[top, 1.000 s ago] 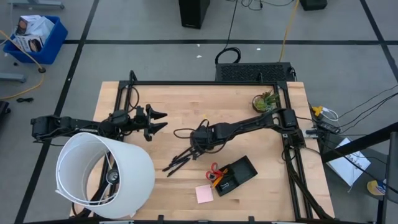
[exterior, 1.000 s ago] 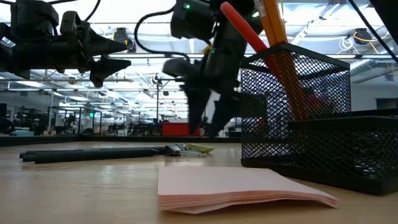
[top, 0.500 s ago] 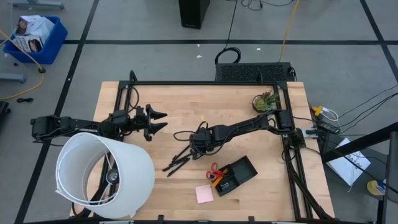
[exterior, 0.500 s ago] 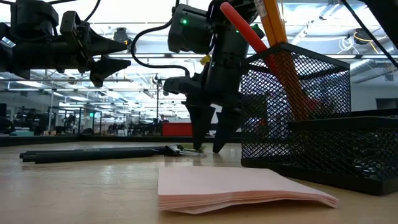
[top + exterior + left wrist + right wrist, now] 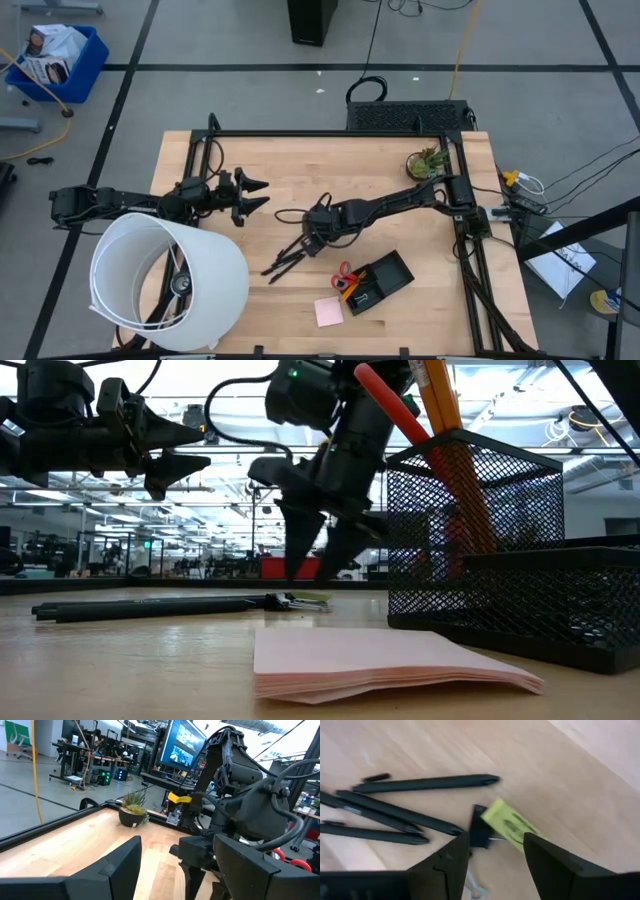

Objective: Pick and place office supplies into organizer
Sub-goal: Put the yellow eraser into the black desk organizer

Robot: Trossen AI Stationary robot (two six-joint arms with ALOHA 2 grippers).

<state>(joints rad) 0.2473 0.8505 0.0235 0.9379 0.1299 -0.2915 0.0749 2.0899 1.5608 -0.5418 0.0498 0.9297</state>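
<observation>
Your right gripper (image 5: 305, 238) hangs low over the middle of the tabletop (image 5: 290, 170), right above the loose black pens (image 5: 285, 258). Its fingers (image 5: 442, 865) are spread apart and hold nothing; in the wrist view they frame a small yellow-green tag (image 5: 509, 825) fixed to a black clip (image 5: 479, 830), which lies on the wood just beside the pen tips (whether a fingertip touches the clip, I cannot tell). In the low view the same gripper (image 5: 315, 565) points down with its fingertips just above the pens (image 5: 150, 605).

Your left gripper (image 5: 250, 196) waits well apart, near the left side of the tabletop above the big white shade (image 5: 165, 285), fingers (image 5: 115, 865) wide open and empty.

The organizer (image 5: 378, 282) sits toward the front right of the tabletop, a black mesh tray. Red-handled scissors (image 5: 343, 271) and an orange pencil (image 5: 349, 290) already stand in its cup section; the low view shows them (image 5: 395, 410) poking out of the mesh cup (image 5: 470, 535). The pink sticky-note pad (image 5: 328, 312) lies flat on the wood just beside the organizer's front corner. A small potted plant (image 5: 425, 162) stands at the far right corner.
</observation>
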